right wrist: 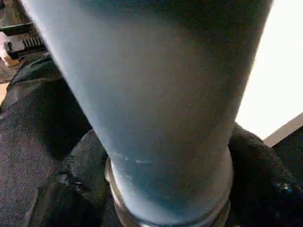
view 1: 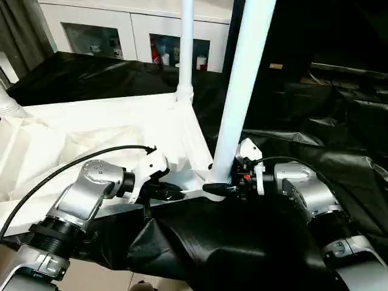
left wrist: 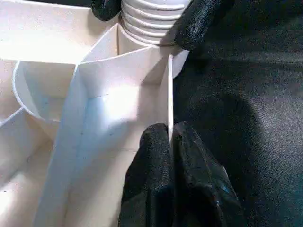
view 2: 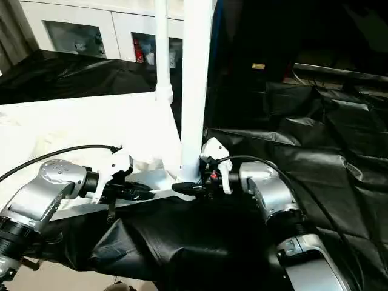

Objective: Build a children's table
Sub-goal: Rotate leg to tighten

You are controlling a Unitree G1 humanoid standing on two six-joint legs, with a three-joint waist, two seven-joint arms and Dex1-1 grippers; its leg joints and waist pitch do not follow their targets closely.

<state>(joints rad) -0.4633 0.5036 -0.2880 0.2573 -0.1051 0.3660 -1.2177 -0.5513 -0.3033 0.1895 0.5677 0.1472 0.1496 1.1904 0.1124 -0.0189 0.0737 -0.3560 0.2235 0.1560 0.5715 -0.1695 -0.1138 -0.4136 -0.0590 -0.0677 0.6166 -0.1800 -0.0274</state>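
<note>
Upright near leg (view 1: 242, 91) blocks the corner, second leg (view 1: 185, 48) behind, open black cloth (view 1: 339, 139) rightward

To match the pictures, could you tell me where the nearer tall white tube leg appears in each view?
Left eye: nearer tall white tube leg, centre.
Right eye: centre.
Left wrist: its ribbed base, upper edge.
Right wrist: close-up, middle.
Shared landmark: corner of white plastic tabletop.
</note>
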